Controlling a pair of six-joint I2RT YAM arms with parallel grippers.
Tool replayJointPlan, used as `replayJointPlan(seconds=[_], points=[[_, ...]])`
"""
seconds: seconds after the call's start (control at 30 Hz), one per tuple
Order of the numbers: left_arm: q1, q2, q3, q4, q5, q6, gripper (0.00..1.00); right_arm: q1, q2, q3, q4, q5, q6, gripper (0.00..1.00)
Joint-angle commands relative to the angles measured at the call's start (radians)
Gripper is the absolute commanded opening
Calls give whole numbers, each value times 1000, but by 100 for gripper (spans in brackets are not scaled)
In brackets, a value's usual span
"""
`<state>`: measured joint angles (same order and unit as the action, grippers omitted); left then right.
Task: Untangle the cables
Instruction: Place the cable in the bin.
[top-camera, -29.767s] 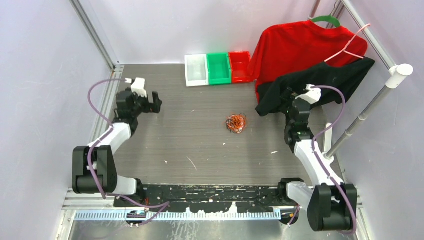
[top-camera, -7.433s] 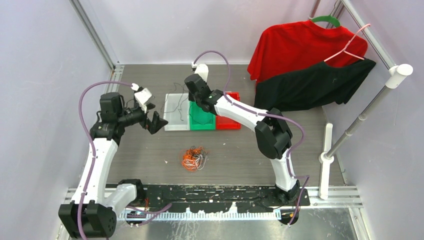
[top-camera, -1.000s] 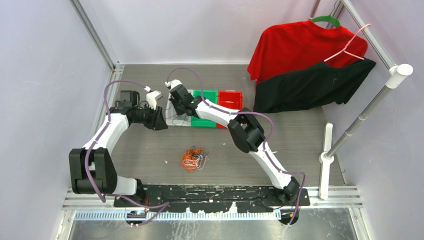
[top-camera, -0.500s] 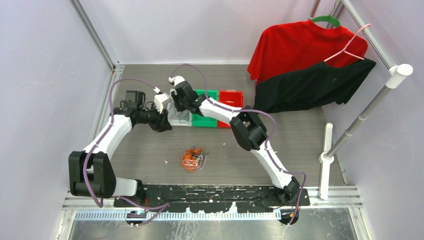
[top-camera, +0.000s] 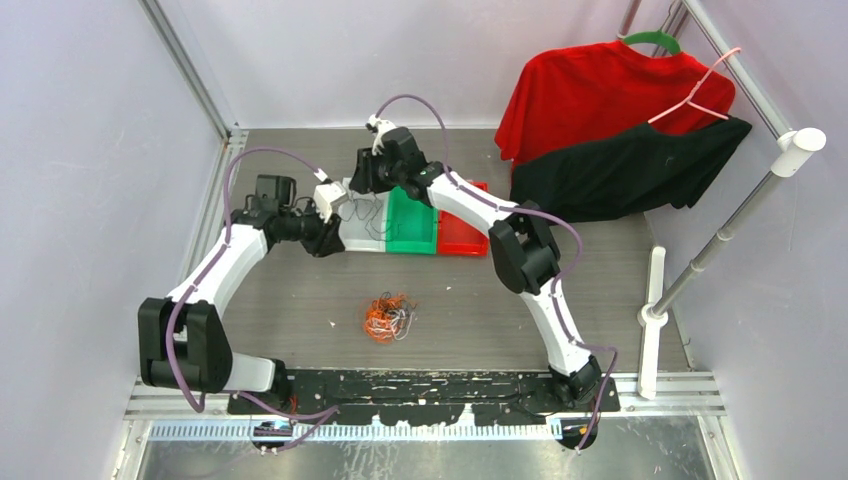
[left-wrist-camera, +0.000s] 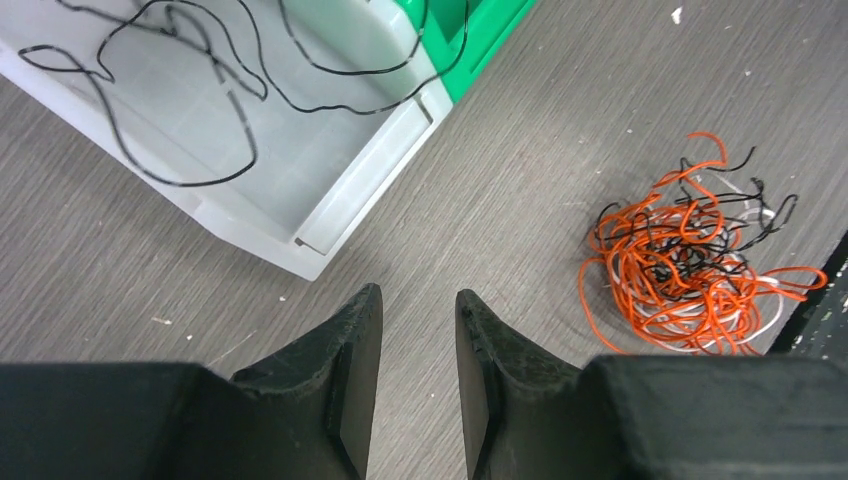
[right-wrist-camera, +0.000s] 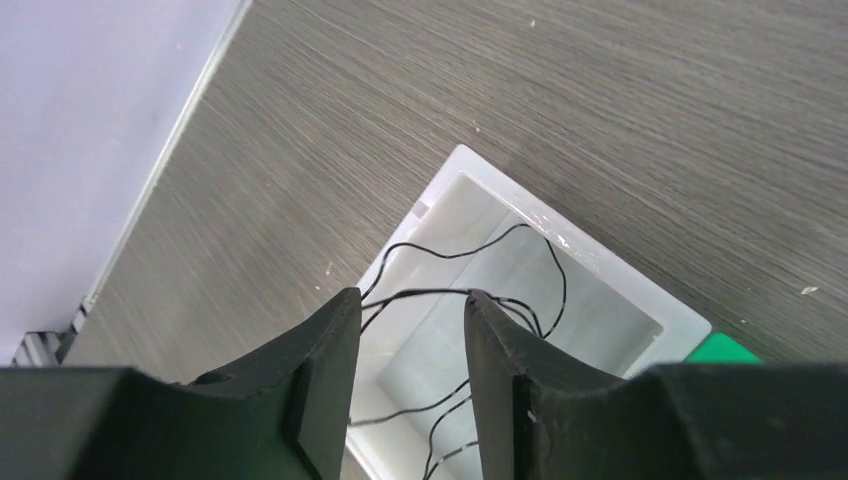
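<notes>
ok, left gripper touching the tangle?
Apart. The left wrist view shows bare table between the left gripper and the tangle, which lies off to one side of its fingertips.

Top view: left arm and right arm, each of white link shells joined by black joint housings, mounted on a black base plate along the lower edge. A mauve hose trails each, ending at a small white block. Wrist views: left tool and right tool end in matte black, wedge-shaped fingers with finely textured faces.
</notes>
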<state>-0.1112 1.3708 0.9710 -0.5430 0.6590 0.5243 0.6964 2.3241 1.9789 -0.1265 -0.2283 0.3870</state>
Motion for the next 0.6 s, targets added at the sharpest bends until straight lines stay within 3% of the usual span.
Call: replayJointPlan(seconds=[0.0,0.17,0.4,0.57], points=[[-2,-10,74,-62,74,5,34,3,-139,-14,14,-28,21,52],[-3,6,96,-21,72,-31,32,3,-181,-46,-79,57,-13,63],[-1,65,151,29,39,-111,27,3,-268,-169,-96,110,-36,63],[-1,82,187,-15,35,-105,25,3,-432,-378,-30,114,-36,67]])
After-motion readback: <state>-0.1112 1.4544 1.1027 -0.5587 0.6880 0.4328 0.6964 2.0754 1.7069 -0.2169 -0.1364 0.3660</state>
